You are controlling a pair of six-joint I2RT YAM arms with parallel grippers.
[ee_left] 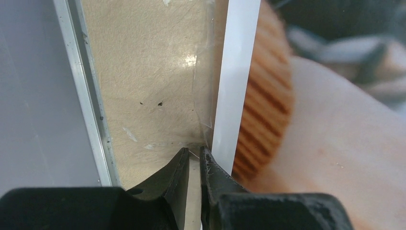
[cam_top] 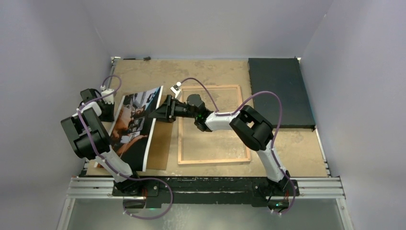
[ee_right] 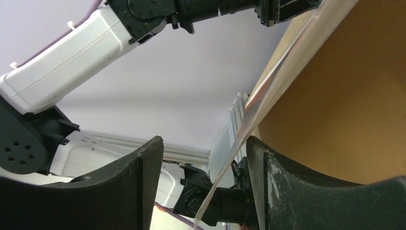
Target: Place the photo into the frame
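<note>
The photo [cam_top: 134, 124], a dark glossy print with a white border, is at the left of the table and tilted up off it. My left gripper [cam_top: 109, 106] is at its left edge. In the left wrist view this gripper [ee_left: 194, 152] is pinched almost shut on the thin clear margin beside the photo's white border [ee_left: 237, 72]. My right gripper [cam_top: 160, 112] reaches across to the photo's right edge. It [ee_right: 201, 141] is open, with the photo's thin edge [ee_right: 282, 72] running between the fingers, close to the right one. The frame [cam_top: 214, 161] lies flat at the centre, light wood side up.
A black mat [cam_top: 280, 91] lies at the back right. A brown board [cam_top: 160, 143] shows under the photo's right side. An aluminium rail [ee_left: 86, 96] lines the table's left edge, close to the grey wall. The left arm [ee_right: 72, 52] stands opposite my right gripper.
</note>
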